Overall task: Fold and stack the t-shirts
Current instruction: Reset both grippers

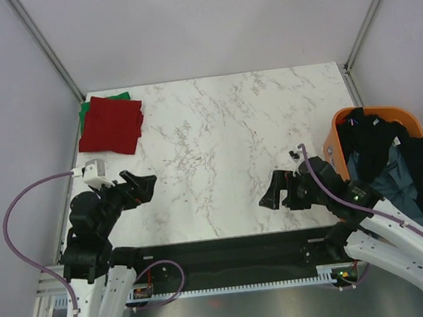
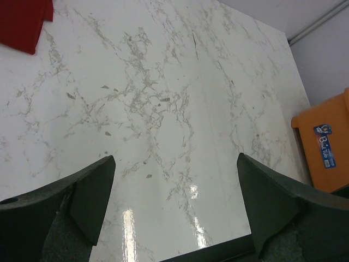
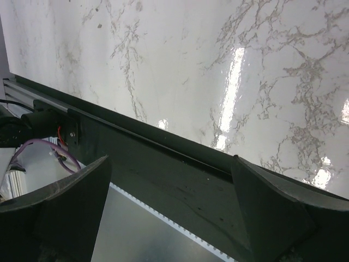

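A folded dark red t-shirt (image 1: 110,125) lies at the table's far left corner on top of a bright green one (image 1: 84,116), of which only an edge shows. In the left wrist view the red t-shirt (image 2: 22,22) fills the upper left corner. Black garments (image 1: 369,142) and a grey-blue one (image 1: 395,177) are heaped in the orange basket (image 1: 377,111) at the right. My left gripper (image 1: 142,185) (image 2: 175,158) hangs open over bare marble near the front left. My right gripper (image 1: 270,196) (image 3: 170,159) is open too, over the table's near edge, with nothing between its fingers.
The marble table (image 1: 225,142) is bounded by grey walls at the back and both sides. A black rail (image 3: 180,169) runs along the near edge between the arm bases. The orange basket (image 2: 327,147) shows at the right edge of the left wrist view.
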